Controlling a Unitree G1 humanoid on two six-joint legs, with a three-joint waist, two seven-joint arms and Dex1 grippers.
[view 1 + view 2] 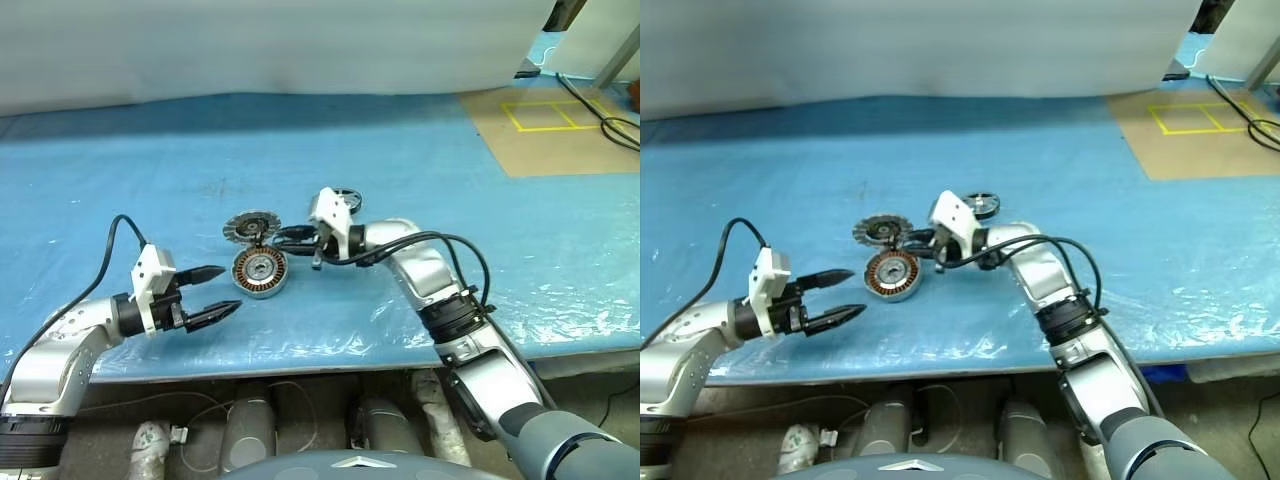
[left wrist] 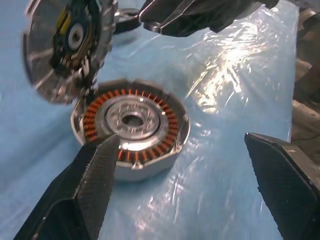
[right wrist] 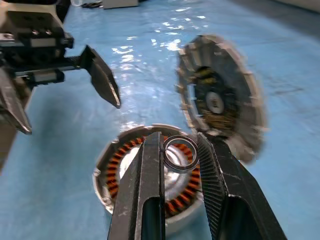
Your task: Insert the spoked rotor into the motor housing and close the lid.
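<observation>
Left gripper (image 1: pixel 222 291): two black tapered fingers with ribbed inner pads, spread wide and empty, pointing nearly level toward the motor housing from just beside it; silver forearm, white wrist block, black cable looping over it.

Motor housing (image 1: pixel 261 272): round shallow silvery-grey case lying flat on the table (image 1: pixel 120 180), which is covered in glossy, wrinkled blue sheet. Inside, a ring of copper-orange windings around a pale metal centre with a bore.

Lid (image 1: pixel 250 229): grey-silver disc with radial ribs and a dark centre, tilted up on edge just behind the housing, its lower rim at the housing's rim.

Thin metal ring (image 3: pixel 179 152): small, plain, shiny; pinched between the fingers of the right gripper (image 3: pixel 181 150), which stand narrowly apart around it, above the housing's open face.

Right arm: silver, bent across the table, gripper pointing left.

Spoked rotor (image 1: pixel 346 198): dark wheel, shiny rim, flat on the sheet behind the right wrist.
</observation>
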